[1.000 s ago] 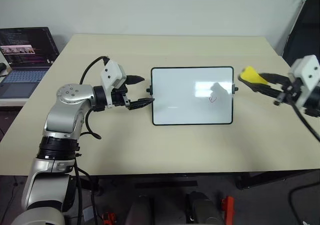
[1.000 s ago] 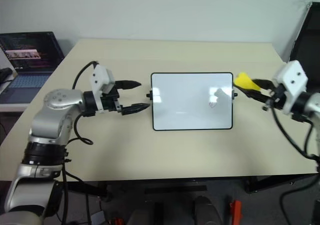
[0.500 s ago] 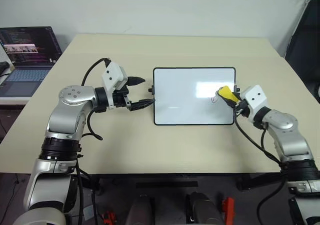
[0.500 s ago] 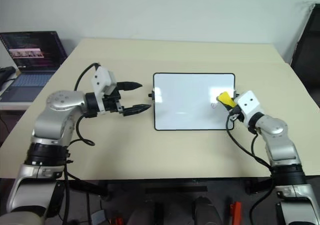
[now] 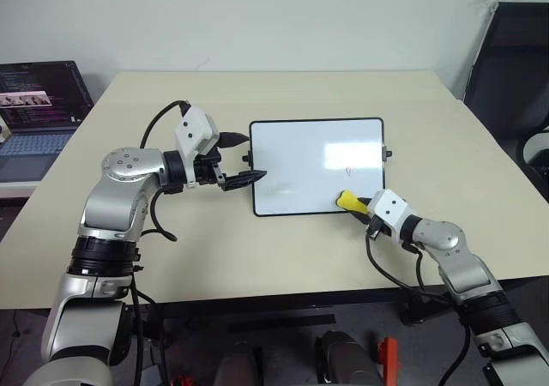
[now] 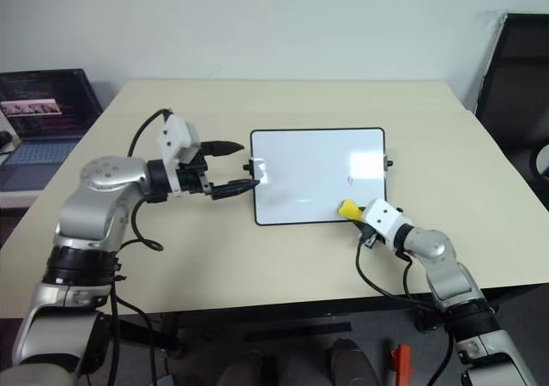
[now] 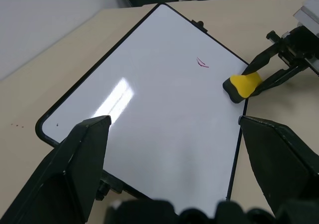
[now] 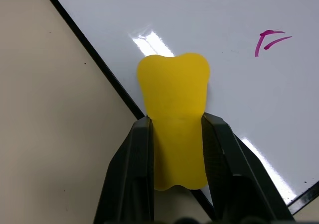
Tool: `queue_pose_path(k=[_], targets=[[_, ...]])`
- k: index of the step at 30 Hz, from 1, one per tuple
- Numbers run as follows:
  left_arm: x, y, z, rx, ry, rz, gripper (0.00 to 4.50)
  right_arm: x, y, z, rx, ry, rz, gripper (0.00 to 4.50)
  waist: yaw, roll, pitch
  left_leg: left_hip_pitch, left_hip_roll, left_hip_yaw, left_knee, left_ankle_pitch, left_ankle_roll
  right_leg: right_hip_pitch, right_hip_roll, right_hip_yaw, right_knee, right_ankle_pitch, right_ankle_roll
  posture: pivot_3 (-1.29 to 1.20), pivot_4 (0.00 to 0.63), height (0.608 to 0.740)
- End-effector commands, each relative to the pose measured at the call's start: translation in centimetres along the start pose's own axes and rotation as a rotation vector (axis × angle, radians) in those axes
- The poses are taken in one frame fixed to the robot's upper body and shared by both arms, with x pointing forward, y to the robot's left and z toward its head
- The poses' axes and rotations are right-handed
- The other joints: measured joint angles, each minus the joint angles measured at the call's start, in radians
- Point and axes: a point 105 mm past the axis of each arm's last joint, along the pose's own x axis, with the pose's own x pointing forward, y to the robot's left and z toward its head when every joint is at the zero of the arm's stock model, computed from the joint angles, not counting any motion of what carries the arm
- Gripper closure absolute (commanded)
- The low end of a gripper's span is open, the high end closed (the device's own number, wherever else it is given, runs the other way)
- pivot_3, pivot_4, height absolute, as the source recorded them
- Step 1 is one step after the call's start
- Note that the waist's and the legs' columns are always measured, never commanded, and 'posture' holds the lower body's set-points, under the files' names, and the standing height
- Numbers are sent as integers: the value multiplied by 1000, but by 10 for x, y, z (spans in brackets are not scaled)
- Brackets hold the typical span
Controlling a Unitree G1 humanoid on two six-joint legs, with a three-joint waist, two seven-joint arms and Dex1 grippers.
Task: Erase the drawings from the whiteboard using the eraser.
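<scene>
glossy whiteboard (image 5: 309, 167), matt table (image 5: 257, 249)

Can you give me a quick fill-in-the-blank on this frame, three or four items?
1. The right gripper is shut on the ______ eraser.
2. The eraser sits at the near edge of the ______, short of the mark.
3. The one remaining drawing is ______ in colour.
4. The left gripper has its fingers ______, at the board's left edge.

Missing words: yellow; whiteboard; pink-purple; open
</scene>
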Motion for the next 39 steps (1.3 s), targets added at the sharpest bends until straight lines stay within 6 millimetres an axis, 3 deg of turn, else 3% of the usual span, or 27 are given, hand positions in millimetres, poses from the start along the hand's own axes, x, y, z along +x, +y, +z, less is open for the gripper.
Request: queue_pose_path(k=[1,5,11,17,21,24,26,30,36,39], targets=[[-2,3,14,47,-36,12,0,2,-35,-1,-6,30,-170,3515,-5,0,0,0,0,0,0,0,0,0,0,0,0,0,0,0,150,740],[1,1,14,44,-41,10,0,2,-69,7,-45,40,-368,3515,-3,0,0,0,0,0,0,1,1,-1,0,1,0,2,0,0,150,740],[1,0,14,41,-44,12,0,2,-68,-4,-37,91,-411,3516,1,0,0,-3,0,0,-1,1,1,-2,0,1,-2,1,0,0,150,740],[1,1,14,41,-45,12,0,8,-42,8,-24,30,-274,3516,-1,0,0,-3,0,0,-1,1,1,-2,0,1,-3,1,0,0,150,740],[3,0,14,40,-50,6,0,17,-3,25,4,-36,-68,3516,-5,0,0,-3,0,0,-3,1,1,-3,0,1,-3,0,0,0,150,740],[5,-1,14,39,-54,3,0,21,31,25,18,-30,81,3516,-4,0,0,-3,0,0,-4,1,1,-3,1,0,-2,0,-1,0,150,740],[6,-1,14,38,-55,3,0,23,26,21,20,-8,40,3517,-4,0,0,-4,0,-1,-4,1,1,-4,1,0,-2,0,-1,0,150,740],[7,-2,14,37,-57,-1,0,22,-4,17,26,20,-104,3517,-3,0,0,-4,0,0,-4,1,1,-4,0,0,-3,0,-1,0,150,740],[9,-3,15,35,-60,-7,0,5,-57,-10,-8,157,-344,3517,1,0,0,-4,0,0,-2,1,1,-4,-1,0,-3,0,0,0,150,740],[10,-3,15,35,-63,-9,0,-4,-69,-22,-9,211,-402,3517,2,-1,0,-4,-1,0,-2,1,1,-3,-2,0,-3,0,0,0,150,740]])
